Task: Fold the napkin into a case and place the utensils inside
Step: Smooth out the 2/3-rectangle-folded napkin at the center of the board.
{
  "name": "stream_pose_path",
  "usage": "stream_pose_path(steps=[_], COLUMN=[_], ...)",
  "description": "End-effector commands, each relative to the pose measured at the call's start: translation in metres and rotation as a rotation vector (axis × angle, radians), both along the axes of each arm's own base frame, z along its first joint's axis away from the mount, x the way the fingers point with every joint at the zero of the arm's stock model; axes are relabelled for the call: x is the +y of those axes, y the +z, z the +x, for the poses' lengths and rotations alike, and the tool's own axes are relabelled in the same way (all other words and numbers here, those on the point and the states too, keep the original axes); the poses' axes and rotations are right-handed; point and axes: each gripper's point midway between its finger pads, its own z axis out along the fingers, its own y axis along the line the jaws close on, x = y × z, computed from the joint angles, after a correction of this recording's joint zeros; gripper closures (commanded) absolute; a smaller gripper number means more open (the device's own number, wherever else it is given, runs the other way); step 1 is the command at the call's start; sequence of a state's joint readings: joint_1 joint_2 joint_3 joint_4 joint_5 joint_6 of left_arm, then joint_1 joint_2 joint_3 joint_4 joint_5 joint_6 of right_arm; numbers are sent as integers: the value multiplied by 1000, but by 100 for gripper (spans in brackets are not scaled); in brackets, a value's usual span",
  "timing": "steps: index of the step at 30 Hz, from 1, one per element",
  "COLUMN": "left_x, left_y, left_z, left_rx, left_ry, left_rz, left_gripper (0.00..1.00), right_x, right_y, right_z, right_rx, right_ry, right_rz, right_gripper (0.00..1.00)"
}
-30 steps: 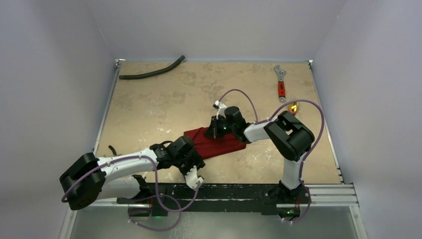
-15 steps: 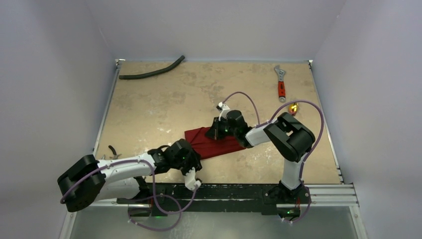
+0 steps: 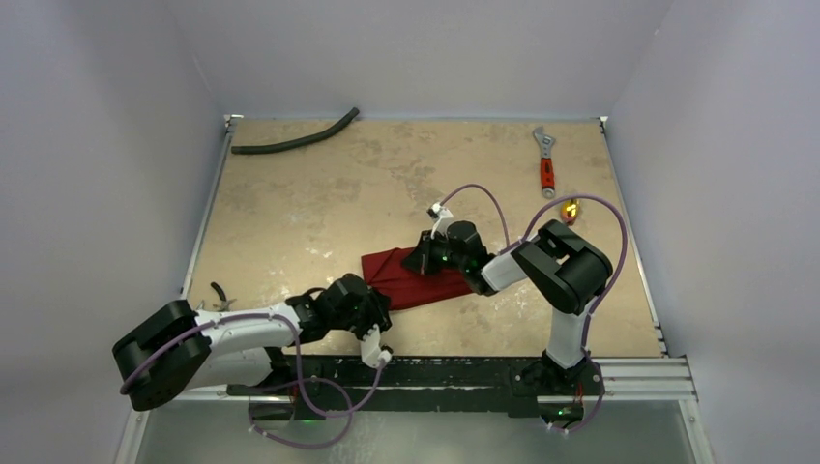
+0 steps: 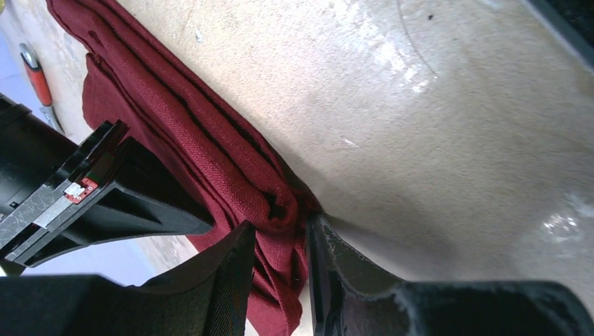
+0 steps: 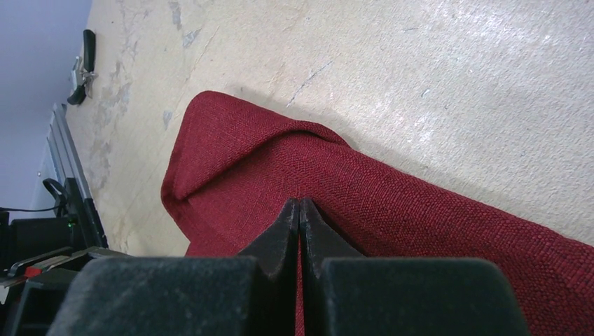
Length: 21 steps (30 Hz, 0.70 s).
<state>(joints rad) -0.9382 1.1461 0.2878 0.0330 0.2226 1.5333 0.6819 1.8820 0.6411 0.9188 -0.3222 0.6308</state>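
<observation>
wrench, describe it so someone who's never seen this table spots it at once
On the tan table, go to the far right corner in the top view. The wrench lies there. Its red handle and silver head set it apart from the black hose at far left.

You get 3 views. Top camera sits high above the near edge and looks down on the whole table (image 3: 290, 213). The 2 wrist cameras look out past the left gripper (image 4: 279, 225) and right gripper (image 5: 300, 206), low and very close. All 3 share the napkin (image 3: 401, 280).
</observation>
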Motion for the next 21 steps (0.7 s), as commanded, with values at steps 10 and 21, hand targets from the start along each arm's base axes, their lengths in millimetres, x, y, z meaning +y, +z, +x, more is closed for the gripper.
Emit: stream_pose_path(steps=[10,21], left_x=[-23,-18], left_y=[16,28], left_z=[21,27], left_rx=[45,234], left_ry=[108,267], left_rz=[-74,-140], left_gripper=[100,100], right_x=[-19,-18], right_y=[-40,-33], right_z=[-20,-23], right_rx=[88,61], right_ry=[-25,2], right_rz=[-93,-82], right_gripper=[100,94])
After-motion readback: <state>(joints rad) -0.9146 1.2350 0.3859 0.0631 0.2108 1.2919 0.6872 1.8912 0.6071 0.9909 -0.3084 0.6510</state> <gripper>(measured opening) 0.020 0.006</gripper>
